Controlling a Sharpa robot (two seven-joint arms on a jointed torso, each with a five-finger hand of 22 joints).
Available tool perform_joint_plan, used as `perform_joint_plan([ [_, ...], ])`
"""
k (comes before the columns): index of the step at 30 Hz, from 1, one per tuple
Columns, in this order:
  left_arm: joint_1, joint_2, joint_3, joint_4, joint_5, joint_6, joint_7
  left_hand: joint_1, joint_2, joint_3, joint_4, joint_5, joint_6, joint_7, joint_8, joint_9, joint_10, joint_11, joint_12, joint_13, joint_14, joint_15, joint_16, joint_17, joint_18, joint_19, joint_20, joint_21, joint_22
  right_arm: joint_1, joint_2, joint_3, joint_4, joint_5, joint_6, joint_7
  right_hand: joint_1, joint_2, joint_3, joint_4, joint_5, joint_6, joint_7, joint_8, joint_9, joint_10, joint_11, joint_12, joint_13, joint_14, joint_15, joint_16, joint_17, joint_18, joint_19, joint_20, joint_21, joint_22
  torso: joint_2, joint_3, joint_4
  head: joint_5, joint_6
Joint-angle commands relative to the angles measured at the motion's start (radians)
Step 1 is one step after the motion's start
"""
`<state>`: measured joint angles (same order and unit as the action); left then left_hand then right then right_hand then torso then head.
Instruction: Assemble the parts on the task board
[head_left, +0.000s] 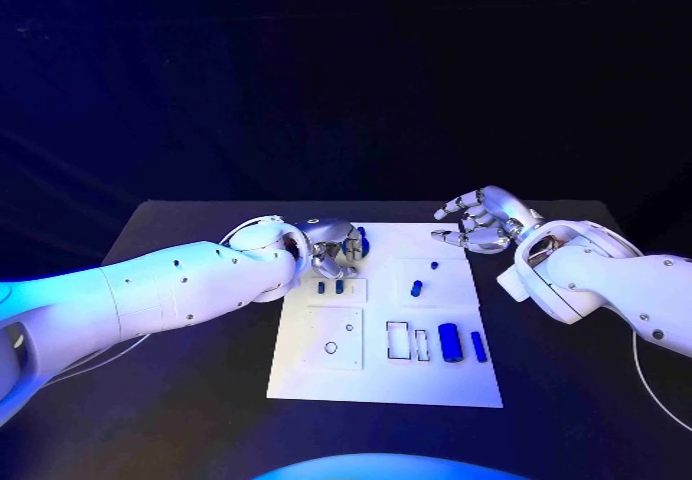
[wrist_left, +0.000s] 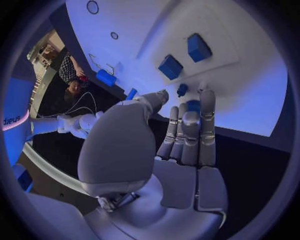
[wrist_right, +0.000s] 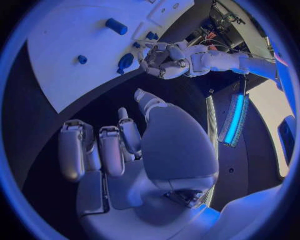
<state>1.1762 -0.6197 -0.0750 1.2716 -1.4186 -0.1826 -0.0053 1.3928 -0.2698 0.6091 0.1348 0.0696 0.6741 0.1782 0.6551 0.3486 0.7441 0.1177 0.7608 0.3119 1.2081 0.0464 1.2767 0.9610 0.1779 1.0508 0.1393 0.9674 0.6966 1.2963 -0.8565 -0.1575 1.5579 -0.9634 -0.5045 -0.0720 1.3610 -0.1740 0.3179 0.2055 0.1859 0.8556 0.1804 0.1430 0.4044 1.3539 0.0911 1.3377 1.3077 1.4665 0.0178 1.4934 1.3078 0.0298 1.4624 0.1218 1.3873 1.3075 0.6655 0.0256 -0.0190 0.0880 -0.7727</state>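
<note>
Head view: the task board (head_left: 310, 385) lies on the table (head_left: 173, 420), no writing readable. The left hand (head_left: 332, 250) is at its far-left corner. The right hand (head_left: 483, 222), beyond its far-right corner, has fingers apart, holding nothing.

Left wrist view: left fingers (wrist_left: 187, 132) are part open near blue parts on the board.

Black surface under the work area, with thin cables at its sides

The surface (head_left: 577, 400) is a dark, matte tabletop that reaches to a straight far edge, beyond which the background is black. A thin pale cable (head_left: 661, 395) curves across the surface near its right edge, and another pale cable (head_left: 90, 362) loops over it at the left side.
</note>
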Motion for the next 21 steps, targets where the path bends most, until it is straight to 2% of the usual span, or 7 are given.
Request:
perform_joint_plan([
  [1, 0.000, 0.008, 0.001, -0.009, -0.042, 0.044, -0.041, 0.004, -0.004, 0.005, -0.003, -0.003, 0.007, -0.001, -0.006, -0.003, -0.003, 0.001, -0.007, -0.004, 0.006, 0.001, 0.008, -0.002, -0.002, 0.009, 0.000, 0.010, 0.007, -0.001, 0.001, 0.000, 0.002, -0.002, 0.001, 0.014, -0.004, -0.003, 0.006, 0.000, 0.006, 0.003, -0.003, 0.004, -0.002, -0.005, 0.000, -0.002, 0.035, 0.064, -0.002, -0.003, 0.105, 0.017, -0.005, 0.001, -0.001, 0.162, 0.000, -0.0001, -0.0010, 0.001, 0.000],
  [8, 0.000, 0.026, 0.000, -0.033, -0.045, 0.062, -0.048, 0.021, 0.005, 0.036, -0.020, 0.001, 0.021, -0.002, -0.017, -0.020, 0.001, 0.001, -0.015, -0.020, 0.006, 0.000, 0.021, -0.007, -0.004, 0.012, 0.000, 0.031, 0.028, -0.001, 0.002, 0.000, 0.002, -0.002, 0.002, 0.014, -0.004, -0.003, 0.007, 0.000, 0.007, 0.004, -0.003, 0.004, -0.002, -0.004, 0.000, -0.001, 0.036, 0.064, -0.002, -0.003, 0.107, 0.016, -0.004, 0.000, 0.000, 0.163, 0.001, -0.0003, -0.0002, 0.000, 0.001],
  [21, 0.000, 0.054, -0.003, -0.071, -0.039, 0.082, -0.044, 0.017, 0.008, 0.063, -0.033, -0.001, 0.049, -0.005, -0.021, -0.034, 0.019, -0.001, -0.018, -0.034, 0.021, -0.001, 0.045, 0.008, -0.011, 0.029, -0.001, 0.073, 0.076, -0.001, 0.004, 0.000, 0.002, -0.002, 0.003, 0.013, -0.004, -0.002, 0.009, 0.001, 0.008, 0.004, -0.003, 0.005, -0.002, -0.004, 0.000, -0.001, 0.036, 0.064, -0.002, -0.002, 0.108, 0.016, -0.003, 0.000, 0.000, 0.163, 0.000, -0.0003, -0.0012, -0.001, -0.004],
])
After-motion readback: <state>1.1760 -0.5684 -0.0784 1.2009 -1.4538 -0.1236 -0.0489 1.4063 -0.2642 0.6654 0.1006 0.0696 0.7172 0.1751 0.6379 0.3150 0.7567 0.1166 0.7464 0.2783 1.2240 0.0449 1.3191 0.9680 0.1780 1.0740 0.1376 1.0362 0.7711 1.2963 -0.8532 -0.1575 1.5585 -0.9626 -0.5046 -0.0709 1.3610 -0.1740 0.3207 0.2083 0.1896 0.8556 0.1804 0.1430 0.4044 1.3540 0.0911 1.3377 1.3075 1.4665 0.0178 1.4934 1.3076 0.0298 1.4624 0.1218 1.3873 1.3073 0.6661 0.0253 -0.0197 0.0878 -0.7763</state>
